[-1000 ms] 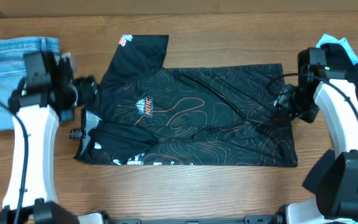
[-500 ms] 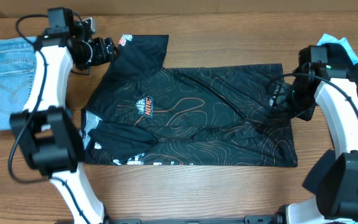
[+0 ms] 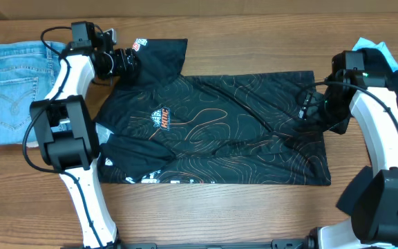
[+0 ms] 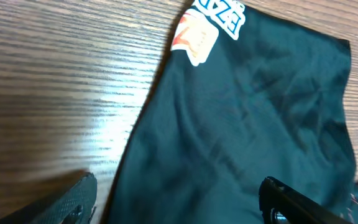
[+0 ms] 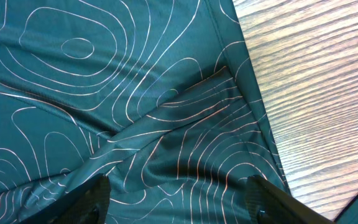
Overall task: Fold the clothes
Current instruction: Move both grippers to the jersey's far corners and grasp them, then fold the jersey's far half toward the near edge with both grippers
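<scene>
Well, jersey lies below parted left fingers (right fingers too)

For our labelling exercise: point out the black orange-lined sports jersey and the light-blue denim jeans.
black orange-lined sports jersey (image 3: 240, 131): overhead view, mid-body fabric.
light-blue denim jeans (image 3: 7, 100): overhead view, back pocket.

Jersey fills left and centre, creased ridge mid-frame; table right; gripper spread wide, bottom edge.

Matt black cloth jersey on smooth grained wood table; faded denim jeans.
</scene>
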Controlling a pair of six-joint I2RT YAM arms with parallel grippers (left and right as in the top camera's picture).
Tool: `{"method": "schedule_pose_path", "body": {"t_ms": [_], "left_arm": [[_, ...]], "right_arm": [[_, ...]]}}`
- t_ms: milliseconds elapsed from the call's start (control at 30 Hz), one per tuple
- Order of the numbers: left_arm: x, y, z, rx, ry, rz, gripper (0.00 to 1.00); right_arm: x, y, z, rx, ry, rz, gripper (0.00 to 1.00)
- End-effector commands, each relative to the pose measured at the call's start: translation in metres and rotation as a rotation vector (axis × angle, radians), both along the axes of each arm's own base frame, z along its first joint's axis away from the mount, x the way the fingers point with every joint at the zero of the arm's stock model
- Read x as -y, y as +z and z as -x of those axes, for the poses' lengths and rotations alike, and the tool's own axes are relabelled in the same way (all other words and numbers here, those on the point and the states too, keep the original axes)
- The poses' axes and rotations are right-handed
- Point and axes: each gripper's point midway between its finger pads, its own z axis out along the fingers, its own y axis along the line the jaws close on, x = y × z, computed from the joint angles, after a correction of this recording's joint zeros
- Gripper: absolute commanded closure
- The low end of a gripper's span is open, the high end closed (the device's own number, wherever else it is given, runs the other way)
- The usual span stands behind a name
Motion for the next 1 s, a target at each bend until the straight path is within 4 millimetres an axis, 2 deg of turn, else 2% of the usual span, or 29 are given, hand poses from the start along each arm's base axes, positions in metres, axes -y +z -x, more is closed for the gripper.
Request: {"method": "schedule_pose_path", "body": {"t_ms": [0,167,267,367,400,467,500,533,733,867,967], "left_arm": [[0.007,-0.007,-0.007,0.016,-0.034,0.009,0.15],[0.013,-0.023,-0.004,-0.011,-0.044,0.039,0.26],[0.024,-0.025,-0.002,-0.012,-0.070,0.064,0.32],[0.031,-0.024,-0.004,0.003,-0.095,0.063,0.43],[0.032,-0.023,-0.004,0.006,-0.098,0.065,0.48],[0.035,-0.021,-0.005,0.012,-0.106,0.080,0.66],[0.035,-0.021,-0.005,0.012,-0.107,0.083,0.78],[0.035,-0.021,-0.004,0.011,-0.106,0.084,0.84],[0.034,-0.022,-0.003,-0.005,-0.089,0.091,0.96],[0.033,-0.016,-0.001,-0.017,-0.070,0.100,0.96],[0.027,-0.002,0.001,-0.030,-0.032,0.116,0.96]], "right_arm": [[0.001,0.015,-0.007,0.053,0.001,0.003,0.26],[0.001,0.015,-0.008,0.060,0.001,0.004,0.26],[0.002,0.016,-0.011,0.073,0.001,0.005,0.26],[0.002,0.016,-0.015,0.089,0.001,0.007,0.26],[0.002,0.017,-0.016,0.092,0.001,0.007,0.26],[0.002,0.017,-0.018,0.100,0.001,0.008,0.25],[0.002,0.017,-0.019,0.103,0.001,0.008,0.26],[0.002,0.017,-0.019,0.105,0.001,0.008,0.25],[0.003,0.019,-0.027,0.137,0.001,0.012,0.25],[0.005,0.025,-0.048,0.227,0.002,0.020,0.26],[0.003,0.028,-0.063,0.287,0.067,0.023,0.23]]}}
